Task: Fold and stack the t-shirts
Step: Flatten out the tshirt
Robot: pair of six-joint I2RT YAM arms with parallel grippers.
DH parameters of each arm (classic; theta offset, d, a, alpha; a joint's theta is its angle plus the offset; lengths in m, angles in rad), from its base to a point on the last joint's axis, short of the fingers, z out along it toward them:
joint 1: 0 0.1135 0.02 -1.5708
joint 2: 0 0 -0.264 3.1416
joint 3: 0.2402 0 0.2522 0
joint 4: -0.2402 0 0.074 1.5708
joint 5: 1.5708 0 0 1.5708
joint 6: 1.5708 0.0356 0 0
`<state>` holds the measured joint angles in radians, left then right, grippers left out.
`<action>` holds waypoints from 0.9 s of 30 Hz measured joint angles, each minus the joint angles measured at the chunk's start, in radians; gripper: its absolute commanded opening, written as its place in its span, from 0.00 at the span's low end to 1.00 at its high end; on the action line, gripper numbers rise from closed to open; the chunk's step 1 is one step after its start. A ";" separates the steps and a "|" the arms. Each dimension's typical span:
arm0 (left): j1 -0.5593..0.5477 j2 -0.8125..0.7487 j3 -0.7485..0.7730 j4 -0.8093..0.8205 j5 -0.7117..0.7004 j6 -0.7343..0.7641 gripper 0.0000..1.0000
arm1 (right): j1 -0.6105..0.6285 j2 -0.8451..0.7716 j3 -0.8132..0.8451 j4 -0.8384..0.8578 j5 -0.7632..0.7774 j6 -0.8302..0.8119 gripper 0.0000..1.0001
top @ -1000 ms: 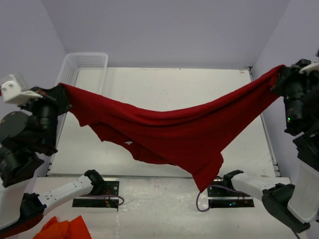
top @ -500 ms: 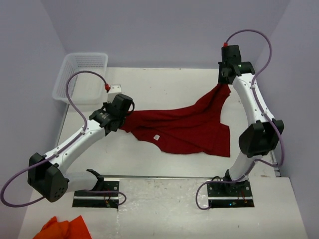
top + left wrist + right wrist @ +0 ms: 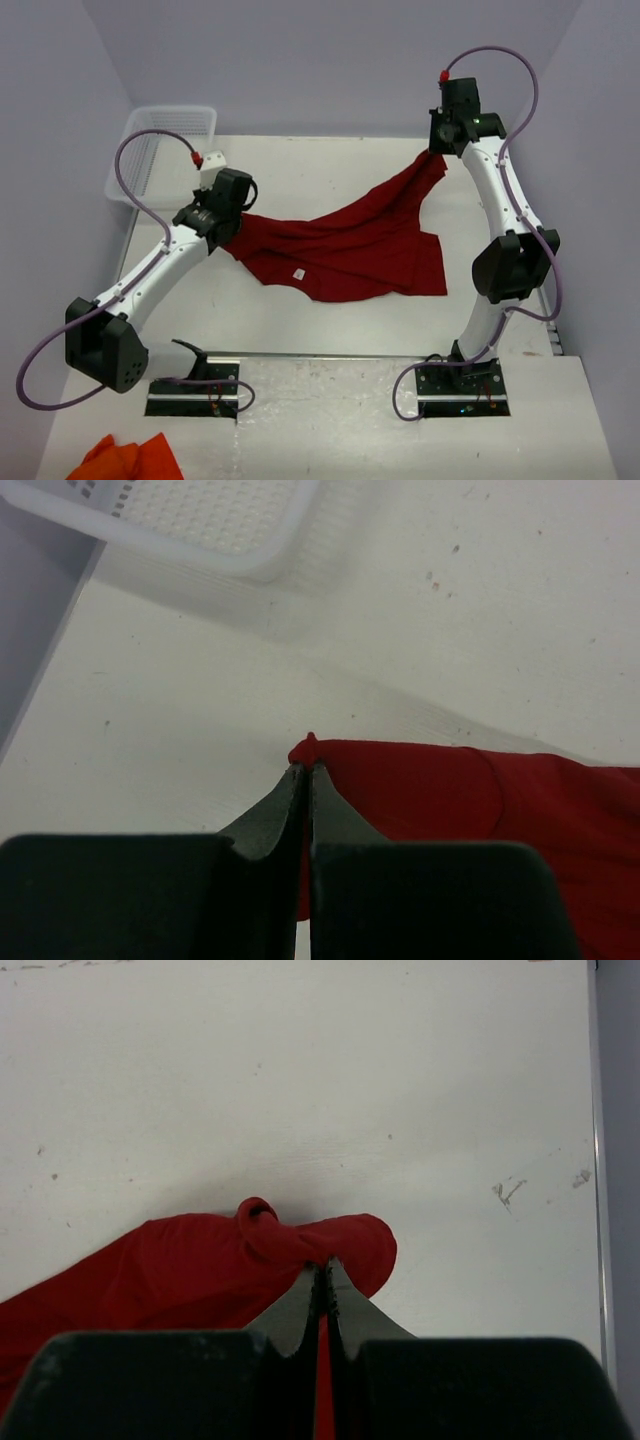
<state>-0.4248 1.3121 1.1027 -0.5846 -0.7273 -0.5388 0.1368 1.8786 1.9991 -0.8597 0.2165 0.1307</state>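
At the near left corner, off the desk proper, lies a crumpled orange cloth (image 3: 130, 460), well apart from everything else.

Farther in, the dark red t-shirt (image 3: 345, 250) sprawls across the middle of the white desk (image 3: 330, 170). Most of it rests wrinkled on the surface, with a small white label (image 3: 297, 274) showing near its front edge. It is stretched between the two arms, running from its left corner up to a peak at the far right.

The left claw (image 3: 304, 772) is closed tight, its two fingers pressed together with no gap to speak of. It pinches the shirt's left corner, and a small nub of red fabric pokes out just past the tips. It is held well above the desk, left of centre.

Farther back and to the right, the right claw (image 3: 322, 1270) is likewise fully closed on the shirt. A thin strip of red runs between its fingers and a bunched roll of fabric bulges just beyond the tips. This corner is raised, so the cloth slopes down from it toward the middle of the desk.

In the far left corner stands a white mesh basket (image 3: 170, 108), apart from the shirt.
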 measured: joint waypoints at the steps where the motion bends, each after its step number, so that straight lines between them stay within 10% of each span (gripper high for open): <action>1: 0.000 0.010 0.003 0.005 0.004 0.001 0.00 | 0.000 0.000 -0.001 -0.001 0.000 -0.001 0.00; 3: 0.000 0.036 0.008 0.014 0.013 0.006 0.04 | 0.000 0.000 -0.002 0.000 0.000 -0.001 0.00; 6: 0.000 0.084 0.021 0.033 0.047 0.036 0.74 | 0.000 0.000 -0.003 0.000 0.000 -0.002 0.00; 10: -0.019 0.129 0.048 0.067 0.094 0.070 0.93 | 0.000 0.000 -0.008 0.000 0.002 -0.008 0.00; 14: -0.161 0.129 0.061 0.122 0.112 0.126 0.79 | -0.007 0.000 -0.008 0.001 0.000 -0.012 0.00; 18: -0.336 0.130 0.068 0.188 0.262 0.169 0.00 | -0.027 0.000 -0.012 0.001 0.000 -0.011 0.00; 27: -0.439 0.357 0.115 0.309 0.583 0.136 0.00 | -0.038 0.000 -0.036 0.004 -0.001 -0.008 0.00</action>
<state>-0.8639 1.6691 1.2179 -0.2756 -0.1448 -0.4030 0.0986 1.8786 1.9633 -0.8555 0.2157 0.1230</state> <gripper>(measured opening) 0.002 0.007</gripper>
